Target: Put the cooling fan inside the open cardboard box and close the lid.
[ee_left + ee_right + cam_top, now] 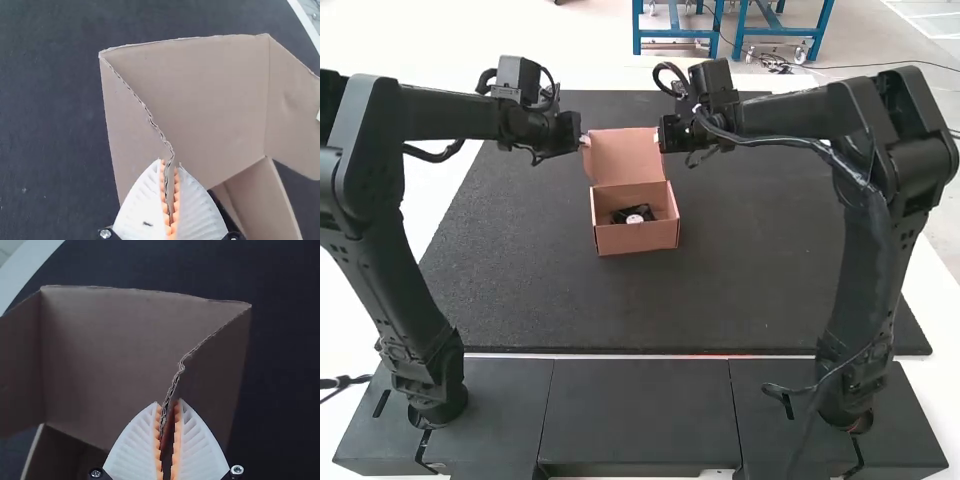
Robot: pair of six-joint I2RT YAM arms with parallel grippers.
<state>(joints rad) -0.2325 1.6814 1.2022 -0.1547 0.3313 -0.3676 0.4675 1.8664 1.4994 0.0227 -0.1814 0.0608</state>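
On the black mat (500, 260), near its middle, sits the open cardboard box (638, 232), resting flat. Inside the box, on its floor, lies the cooling fan (633, 215): dark frame, pale hub (finer detail too small to make out). From the box's far wall the lid (625, 153) stands upright, with a side flap at each end angled forward over the box.

At the box's far-left corner, level with the lid, is the left gripper (582, 140). Left wrist view: the white ribbed fingers (142, 210) are drawn narrow on the left side flap (132, 140), its wavy cut edge pinched between the orange pads.

At the box's far-right corner, at about the same height, is the right gripper (663, 136). Right wrist view: much the same, mirrored. The fingers (200, 445) are nearly together and the right side flap (215, 370) is clamped by its edge between the pads.

Both arms come in from opposite sides of the box (high view), each gripper just beside an end of the lid, with the lid panel between them.
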